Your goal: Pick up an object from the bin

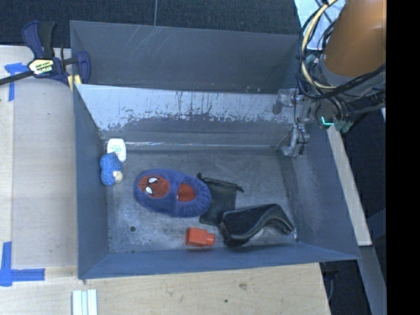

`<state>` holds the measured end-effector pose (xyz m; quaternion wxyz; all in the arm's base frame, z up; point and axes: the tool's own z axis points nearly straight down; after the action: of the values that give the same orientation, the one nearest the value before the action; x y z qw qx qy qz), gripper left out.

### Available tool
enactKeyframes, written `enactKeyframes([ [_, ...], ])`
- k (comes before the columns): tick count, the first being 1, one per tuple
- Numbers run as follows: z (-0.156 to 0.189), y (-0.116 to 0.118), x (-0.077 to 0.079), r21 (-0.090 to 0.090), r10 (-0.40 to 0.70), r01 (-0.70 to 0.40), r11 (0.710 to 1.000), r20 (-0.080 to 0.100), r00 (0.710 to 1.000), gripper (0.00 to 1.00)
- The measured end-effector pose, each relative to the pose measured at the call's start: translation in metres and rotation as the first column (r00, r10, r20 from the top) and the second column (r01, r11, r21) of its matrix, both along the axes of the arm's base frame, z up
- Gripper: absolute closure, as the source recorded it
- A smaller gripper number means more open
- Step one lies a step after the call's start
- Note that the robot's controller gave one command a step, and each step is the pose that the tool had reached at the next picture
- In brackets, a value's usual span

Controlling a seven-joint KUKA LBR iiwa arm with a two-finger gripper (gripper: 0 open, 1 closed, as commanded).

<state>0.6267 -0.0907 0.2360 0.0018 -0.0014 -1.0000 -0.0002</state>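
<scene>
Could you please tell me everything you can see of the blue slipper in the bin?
The blue slipper is a small oval shoe of plush-looking fabric, with a red mask-like face on its left end and a reddish patch beside it. It lies flat on the bin floor, left of centre, lengthwise across the view. Its right end meets a black fabric thing; a small orange block lies just in front.

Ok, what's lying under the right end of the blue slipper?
A black fabric piece sticks out from the blue slipper at its right end; how far it runs beneath is covered.
</scene>
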Motion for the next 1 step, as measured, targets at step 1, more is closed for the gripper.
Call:
enactKeyframes([
  [1, -0.1516, 0.0214, -0.0443, 0.001, -0.087, 0.087, 0.996, -0.002, 0.996, 0.0],
])
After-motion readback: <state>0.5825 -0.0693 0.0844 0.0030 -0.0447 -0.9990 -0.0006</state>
